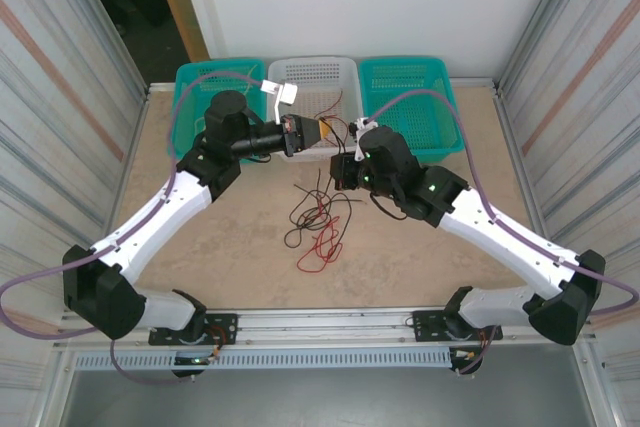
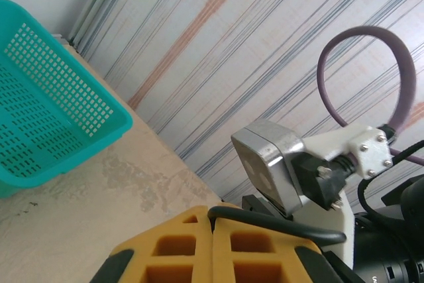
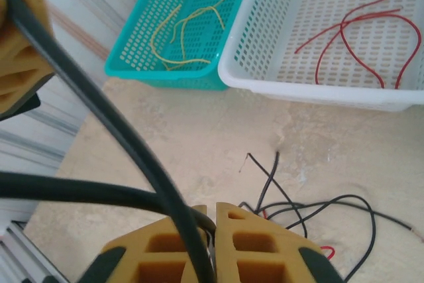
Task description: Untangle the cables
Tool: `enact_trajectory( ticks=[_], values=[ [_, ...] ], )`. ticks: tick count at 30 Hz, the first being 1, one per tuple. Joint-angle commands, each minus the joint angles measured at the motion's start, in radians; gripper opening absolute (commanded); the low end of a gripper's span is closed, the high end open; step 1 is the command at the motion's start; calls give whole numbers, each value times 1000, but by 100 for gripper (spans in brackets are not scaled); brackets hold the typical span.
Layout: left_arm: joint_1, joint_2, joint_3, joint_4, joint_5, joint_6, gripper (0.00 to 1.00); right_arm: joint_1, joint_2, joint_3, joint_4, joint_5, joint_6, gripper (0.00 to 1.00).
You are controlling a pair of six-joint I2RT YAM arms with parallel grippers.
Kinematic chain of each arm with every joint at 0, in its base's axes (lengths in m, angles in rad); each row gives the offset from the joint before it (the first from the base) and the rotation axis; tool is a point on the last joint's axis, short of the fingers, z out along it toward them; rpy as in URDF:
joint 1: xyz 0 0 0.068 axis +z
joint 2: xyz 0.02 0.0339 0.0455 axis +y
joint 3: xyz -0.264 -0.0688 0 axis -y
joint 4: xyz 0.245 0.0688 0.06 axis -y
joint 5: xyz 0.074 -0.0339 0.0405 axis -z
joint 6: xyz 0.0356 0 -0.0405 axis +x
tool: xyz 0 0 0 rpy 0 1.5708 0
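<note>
Just in front of the white basket [image 1: 318, 79], on its near side, both arms meet over the desk [image 1: 200, 247]. They share one black cable [image 3: 126, 137]. The left gripper [image 1: 318, 131] sits at the basket's near rim. In its wrist view the jaws are pressed together, with the black cable running out from between the yellow pads [image 2: 172, 250]. The right gripper [image 1: 345, 165] is at the right part of that rim. Its jaws are likewise closed, and the cable rises from the seam between them toward the left gripper.

The other cables lie as a loose tangle [image 1: 318, 222] of black and red on the desk, a little nearer the arm bases than the basket. Several red cables [image 3: 351, 31] lie inside the white basket. Yellow cables [image 3: 189, 18] lie in the teal basket on its left [image 3: 165, 74].

The step in hand looks like drawing one black strand clear of the tangle. Whether its far end is free of the pile cannot be told.

Sorting seems to go by colour, so the next move is probably to carry this strand to the teal basket on the white basket's right [image 1: 415, 97]. That calls for lifting it high enough to clear the rim. It also means watching that no red strand comes along.
</note>
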State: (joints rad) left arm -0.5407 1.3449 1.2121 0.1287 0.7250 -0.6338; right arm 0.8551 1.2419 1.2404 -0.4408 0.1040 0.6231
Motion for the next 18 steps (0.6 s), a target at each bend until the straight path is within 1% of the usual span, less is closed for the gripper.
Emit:
enact_trajectory(
  ticks=[1,3,4,5,6,9,14,18],
  values=[
    [16,-10,-10,43,28,-23,2,-14,-34,23,20,-13,4,0],
    [16,-6,-20,37,26,-12,27,-19,-65,21,20,-8,-1,0],
    [15,-2,-27,23,26,4,37,-24,-83,21,20,-4,-3,0],
    [12,4,-34,5,26,14,43,-31,-99,22,18,-2,-5,0],
    [9,9,-47,-2,28,19,46,-39,-110,24,15,-1,-5,0],
    [-12,22,-114,2,39,19,48,-67,-140,35,0,-1,-5,0],
    [-88,46,-211,-43,-14,43,49,-93,-167,58,-1,-2,-14,0],
    [-120,84,-261,-70,-50,47,48,-106,-173,90,-1,-1,-24,0]
  ],
)
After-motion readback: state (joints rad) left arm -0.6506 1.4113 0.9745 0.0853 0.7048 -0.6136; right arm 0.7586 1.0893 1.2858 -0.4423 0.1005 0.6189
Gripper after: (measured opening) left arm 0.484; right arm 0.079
